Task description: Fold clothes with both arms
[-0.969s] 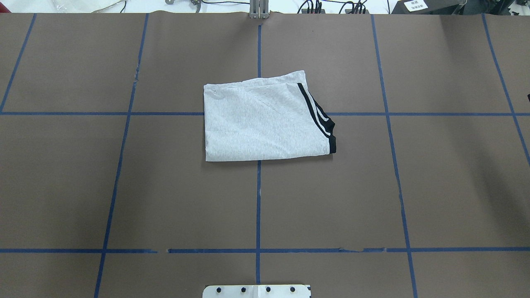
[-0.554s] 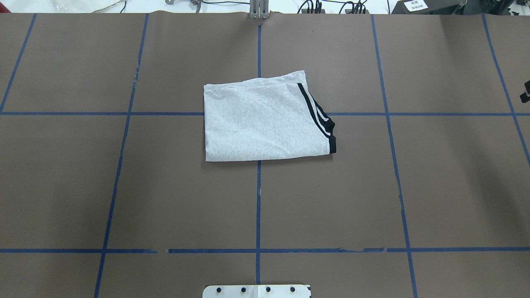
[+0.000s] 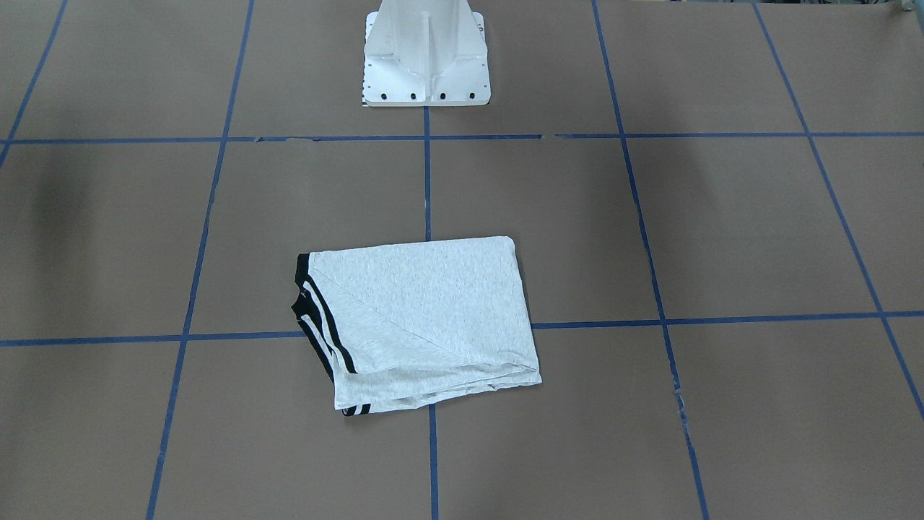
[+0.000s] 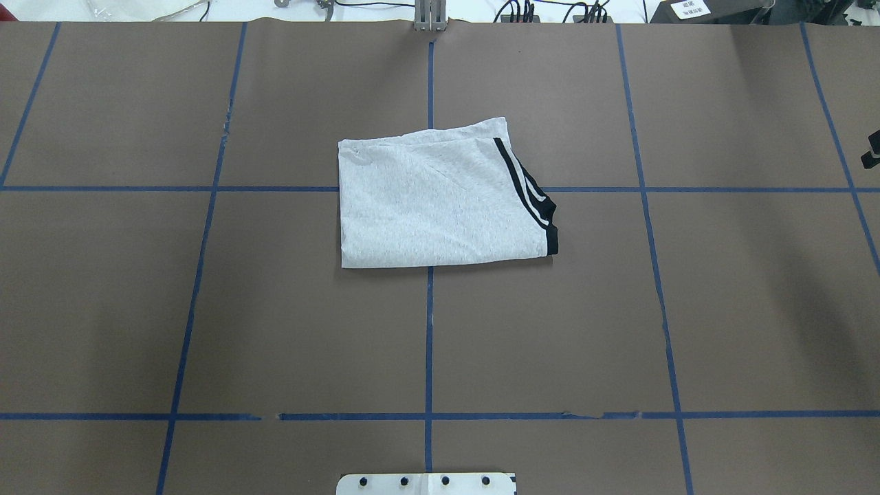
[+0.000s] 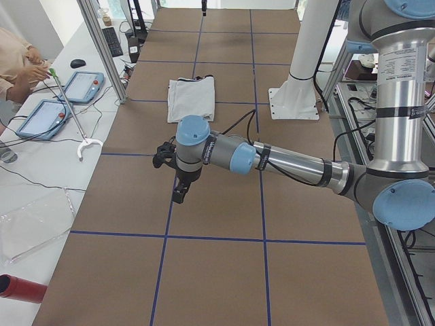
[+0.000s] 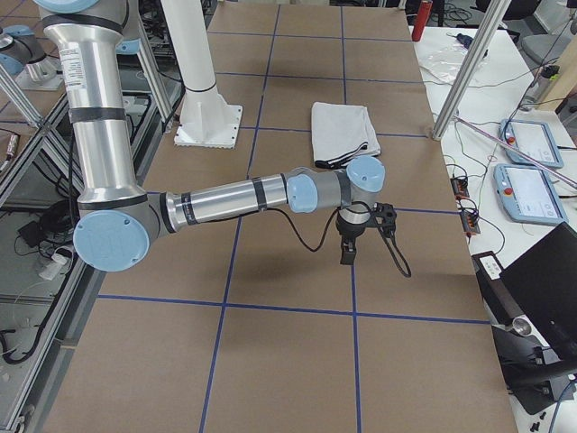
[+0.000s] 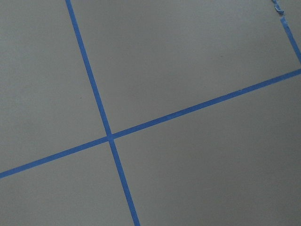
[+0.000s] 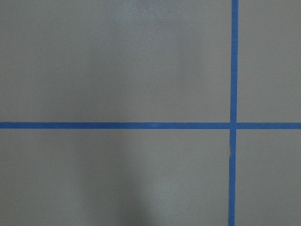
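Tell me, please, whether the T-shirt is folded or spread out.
Folded. The T-shirt lies as a compact rectangle, with stacked layer edges showing along one side and the black stripes bunched at one end.

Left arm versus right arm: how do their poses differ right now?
The left arm is wholly outside the overhead view; of the right arm, the right gripper shows at that view's right edge. The left arm's wrist camera sees blue tape lines skewed; the right arm's sees them square. Both reach out over the table, left gripper and right gripper pointing down, apart from the T-shirt.
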You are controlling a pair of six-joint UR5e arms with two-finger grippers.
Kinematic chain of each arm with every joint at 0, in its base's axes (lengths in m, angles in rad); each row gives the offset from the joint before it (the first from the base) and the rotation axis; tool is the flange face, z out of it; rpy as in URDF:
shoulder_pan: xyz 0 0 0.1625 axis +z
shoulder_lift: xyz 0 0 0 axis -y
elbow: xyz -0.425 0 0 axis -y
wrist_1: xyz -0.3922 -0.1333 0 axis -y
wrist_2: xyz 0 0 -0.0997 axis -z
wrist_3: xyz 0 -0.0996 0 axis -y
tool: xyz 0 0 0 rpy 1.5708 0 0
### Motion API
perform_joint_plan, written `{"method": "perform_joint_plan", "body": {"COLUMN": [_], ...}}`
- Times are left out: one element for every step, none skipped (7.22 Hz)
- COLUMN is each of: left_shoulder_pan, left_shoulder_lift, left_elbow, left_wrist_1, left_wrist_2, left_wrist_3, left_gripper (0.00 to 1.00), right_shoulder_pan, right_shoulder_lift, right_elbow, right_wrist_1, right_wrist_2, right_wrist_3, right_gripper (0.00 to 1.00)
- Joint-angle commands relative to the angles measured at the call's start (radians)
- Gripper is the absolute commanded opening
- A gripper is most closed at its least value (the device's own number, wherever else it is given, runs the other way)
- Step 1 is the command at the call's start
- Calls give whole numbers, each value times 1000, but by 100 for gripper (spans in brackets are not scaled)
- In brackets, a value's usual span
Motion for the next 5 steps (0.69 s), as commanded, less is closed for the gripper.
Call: {"method": "perform_joint_plan", "body": {"left_shoulder_pan": [0, 0, 0, 0, 0], "left_shoulder_lift": [5, 3, 1, 0, -3], "left_elbow": [-6, -6, -4, -4, -6], "left_wrist_1": [0, 0, 0, 2, 2], "left_wrist_2": [3, 3, 3, 3, 2], "left_wrist_3": [3, 3, 3, 3, -1], "left_gripper": [100, 100, 100, 100, 100], "right_shoulder_pan": [0, -2, -2, -6, -8], "right_shoulder_lift": [0, 0, 0, 0, 0], "right_elbow": [4, 4, 4, 7, 9], "right_wrist_1": [0, 0, 0, 0, 0], "right_wrist_2": [5, 5, 5, 5, 5], "right_wrist_3": [2, 2, 3, 6, 6], "right_gripper": [100, 100, 100, 100, 100]}}
